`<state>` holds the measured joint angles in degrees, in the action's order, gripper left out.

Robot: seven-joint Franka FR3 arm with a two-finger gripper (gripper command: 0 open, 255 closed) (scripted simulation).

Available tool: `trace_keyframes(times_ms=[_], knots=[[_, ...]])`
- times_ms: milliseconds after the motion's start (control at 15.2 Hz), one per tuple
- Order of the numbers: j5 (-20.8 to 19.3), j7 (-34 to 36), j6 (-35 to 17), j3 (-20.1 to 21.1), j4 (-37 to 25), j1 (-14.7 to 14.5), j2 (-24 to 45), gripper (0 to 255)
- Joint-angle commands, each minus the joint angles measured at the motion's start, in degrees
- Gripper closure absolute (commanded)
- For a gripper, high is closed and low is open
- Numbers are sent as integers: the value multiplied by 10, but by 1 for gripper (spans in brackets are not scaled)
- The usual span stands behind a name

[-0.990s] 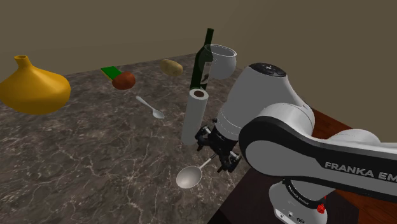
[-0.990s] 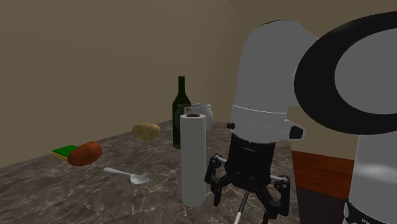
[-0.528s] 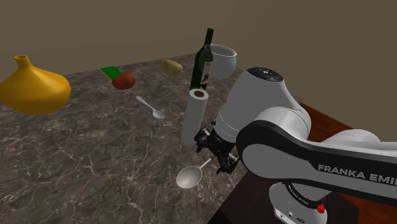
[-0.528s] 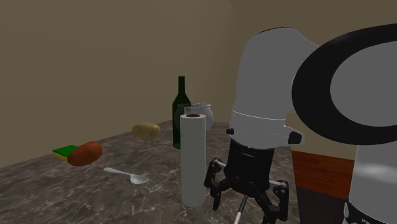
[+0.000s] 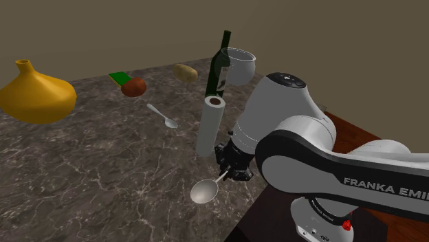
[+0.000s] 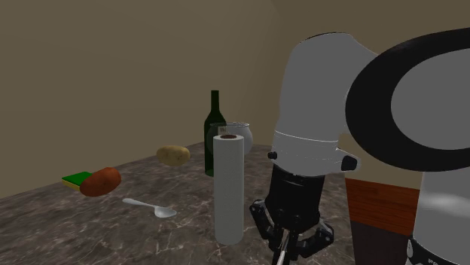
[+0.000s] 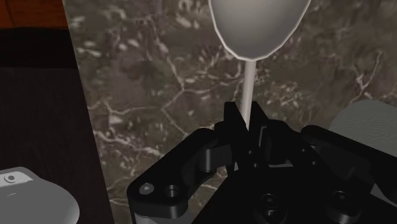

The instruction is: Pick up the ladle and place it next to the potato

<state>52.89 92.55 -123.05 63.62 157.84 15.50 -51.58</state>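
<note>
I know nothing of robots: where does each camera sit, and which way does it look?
Shoulder view: beside and slightly behind the white arm, looking down over the marble counter; the arm shows at its right, jaws shut on the ladle.
Second exterior view: low beside the arm, looking across the counter toward the potato; the arm looms at its right.
Wrist view: on the hand, looking along the jaws at the ladle's bowl.
Shared: both outer views show the paper roll and bottle.

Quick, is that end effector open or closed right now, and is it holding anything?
End effector: closed, clasping the ladle by its thin handle.
</note>
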Motion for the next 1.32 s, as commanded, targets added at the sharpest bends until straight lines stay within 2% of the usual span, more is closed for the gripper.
trace_keyframes(times_ms=[0, 132, 660, 1254], knots=[[0, 0, 0, 0, 0, 0, 0, 255], [0, 0, 0, 0, 0, 0, 0, 255], [-48, 13, 69, -63, -27, -12, -35, 255], [-95, 23, 139, -121, -69, -12, -58, 255]])
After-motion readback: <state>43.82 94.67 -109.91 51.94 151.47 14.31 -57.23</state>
